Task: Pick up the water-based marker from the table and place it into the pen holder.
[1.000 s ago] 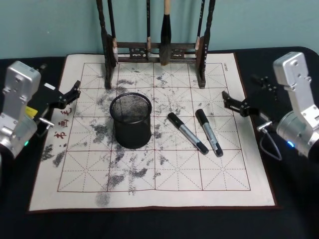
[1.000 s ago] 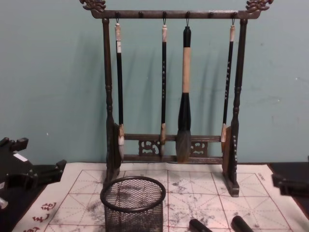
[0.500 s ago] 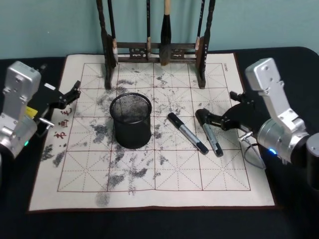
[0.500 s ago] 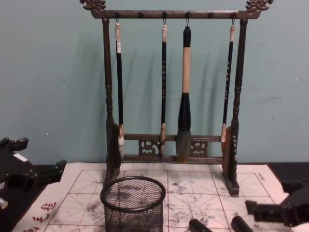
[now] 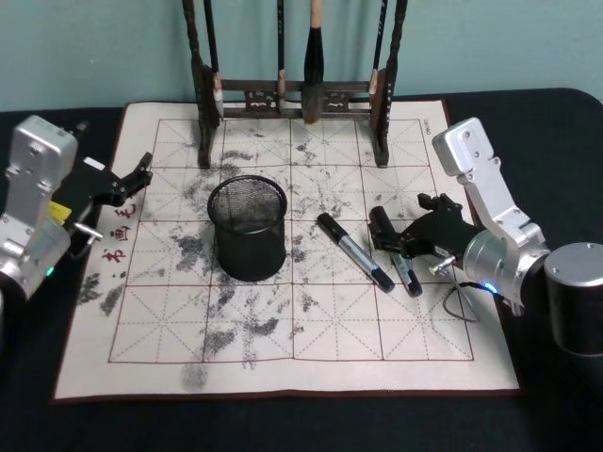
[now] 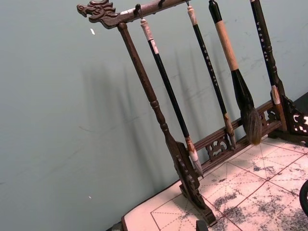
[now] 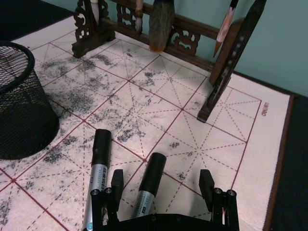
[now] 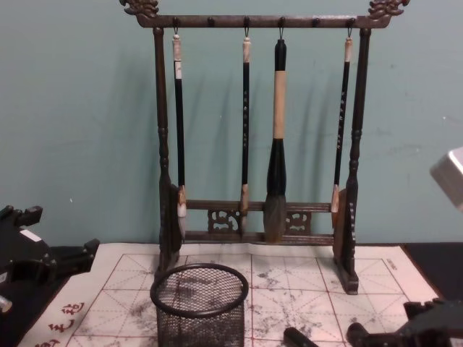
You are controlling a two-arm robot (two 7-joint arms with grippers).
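Observation:
Two black-and-grey water-based markers lie side by side on the ink-stained grid mat (image 5: 283,372), right of the pen holder (image 5: 248,229), a black wire-mesh cup standing upright. My right gripper (image 5: 394,239) is open and low over the right marker (image 5: 409,276). In the right wrist view this marker (image 7: 153,169) lies between the two fingers (image 7: 117,182) of the right gripper (image 7: 161,185), with the left marker (image 7: 101,163) just outside them. The left marker (image 5: 354,251) lies free. My left gripper (image 5: 139,174) rests open at the mat's left edge.
A tall dark wooden brush rack (image 5: 292,94) with several hanging brushes stands at the mat's back edge, behind the pen holder (image 8: 199,307). The mat lies on a black tabletop (image 5: 283,424). A teal wall rises behind the rack (image 8: 260,130).
My right arm has swung in from the mat's right edge and come down, bringing its open gripper over the right marker. The left arm, markers and pen holder have not moved.

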